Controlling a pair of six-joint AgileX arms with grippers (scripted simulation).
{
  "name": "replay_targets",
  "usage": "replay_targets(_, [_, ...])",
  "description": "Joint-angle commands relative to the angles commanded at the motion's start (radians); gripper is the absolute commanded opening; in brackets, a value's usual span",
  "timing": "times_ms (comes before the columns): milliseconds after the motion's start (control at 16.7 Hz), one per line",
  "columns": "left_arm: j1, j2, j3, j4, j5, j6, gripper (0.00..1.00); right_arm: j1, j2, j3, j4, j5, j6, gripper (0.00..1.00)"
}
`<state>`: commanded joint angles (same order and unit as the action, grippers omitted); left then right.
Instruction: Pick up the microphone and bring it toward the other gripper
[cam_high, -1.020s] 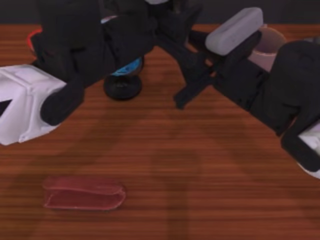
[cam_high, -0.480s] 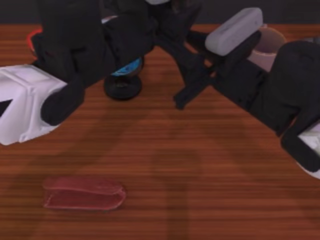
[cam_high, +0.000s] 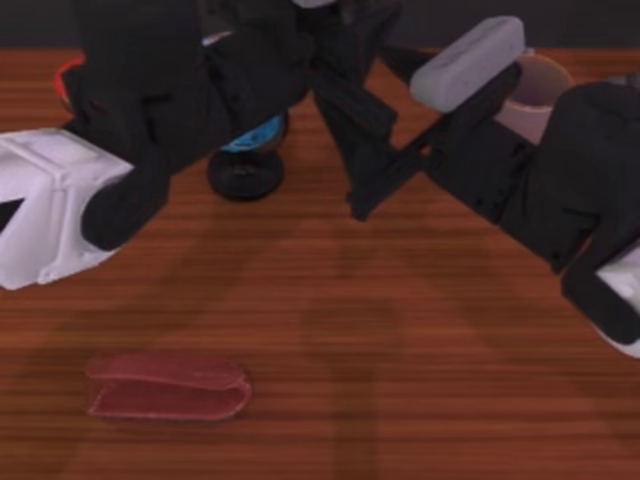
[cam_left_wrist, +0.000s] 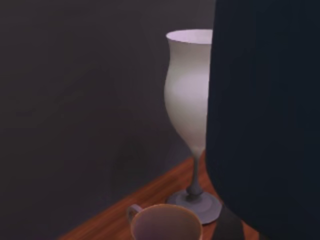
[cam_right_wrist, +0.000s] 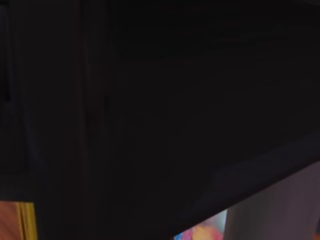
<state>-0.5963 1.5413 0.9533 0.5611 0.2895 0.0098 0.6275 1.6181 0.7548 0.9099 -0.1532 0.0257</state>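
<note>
Spread wide, the right gripper's (cam_high: 350, 150) black fingers are seen empty above the table (cam_high: 400, 350) centre, near the far edge. Whether the left gripper is open cannot be told; the microphone's (cam_left_wrist: 265, 120) dark-blue head is seen close against its wrist camera.

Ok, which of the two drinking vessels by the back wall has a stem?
The tall white goblet: it stands on a slim stem and a round foot. The mauve cup in front of it is low, with a small side handle.

Red pouch (cam_high: 167, 386) near table's (cam_high: 400, 350) front-left, white goblet (cam_left_wrist: 189, 100) (upright) w/ mauve cup (cam_left_wrist: 166, 223).
</note>
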Motion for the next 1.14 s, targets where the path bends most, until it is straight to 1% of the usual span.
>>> replay_targets(540, [0.002, -0.003, 0.000, -0.001, 0.000, 0.002, 0.00, -0.002, -0.002, -0.004, 0.000, 0.000, 0.000, 1.00])
replay_targets(660, [0.024, -0.014, -0.014, -0.005, 0.020, 0.003, 0.00, -0.008, -0.040, -0.041, -0.004, -0.007, 0.000, 1.00])
replay_targets(1020, [0.147, -0.087, -0.076, -0.012, 0.126, 0.007, 0.00, -0.034, -0.250, -0.237, -0.016, -0.043, 0.002, 1.00])
replay_targets(1140, [0.162, -0.096, -0.084, -0.013, 0.139, 0.006, 0.00, -0.036, -0.269, -0.256, -0.015, -0.048, 0.001, 1.00])
